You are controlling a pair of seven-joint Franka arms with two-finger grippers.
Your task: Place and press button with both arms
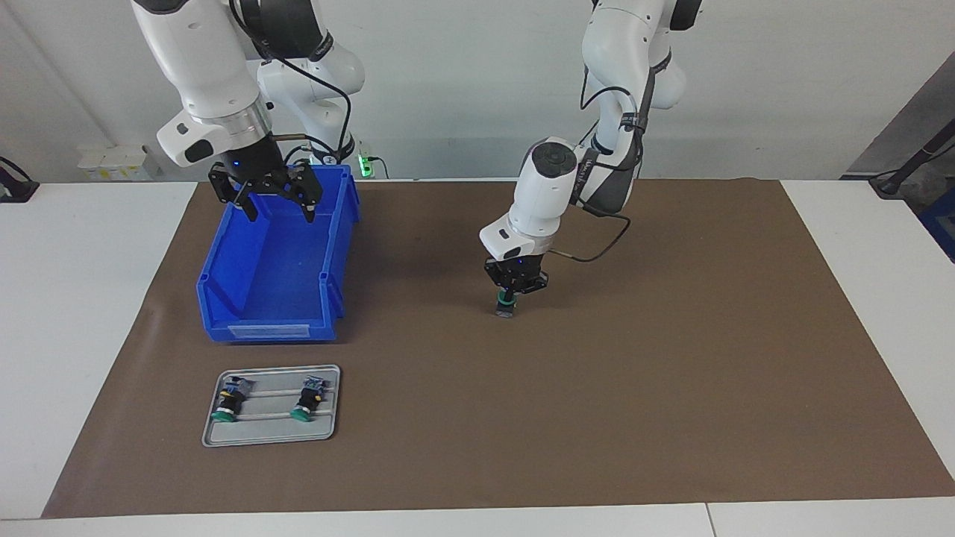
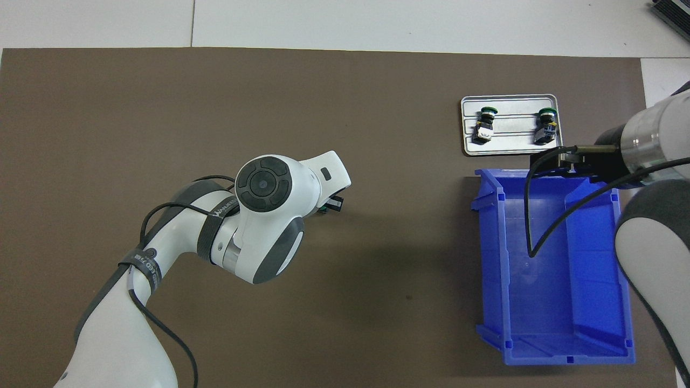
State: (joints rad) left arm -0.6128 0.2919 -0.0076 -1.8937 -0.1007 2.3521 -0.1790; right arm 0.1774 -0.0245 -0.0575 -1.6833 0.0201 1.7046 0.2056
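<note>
The left gripper (image 1: pixel 510 292) is seen lowered over the middle of the brown mat (image 1: pixel 597 388), shut, its fingertips on top of a green-capped button (image 1: pixel 506 304) standing upright, its lower end at the mat. The right gripper (image 1: pixel 277 203) is held wide open above the blue bin (image 1: pixel 276 298). Two more buttons (image 1: pixel 227 400) (image 1: pixel 308 399) are laid apart on a grey tray (image 1: pixel 272 434), farther from the robots than the bin.

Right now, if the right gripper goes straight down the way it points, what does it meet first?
Probably the floor of the blue bin: the open right gripper hangs over its end nearer the tray, though depth is unclear.
</note>
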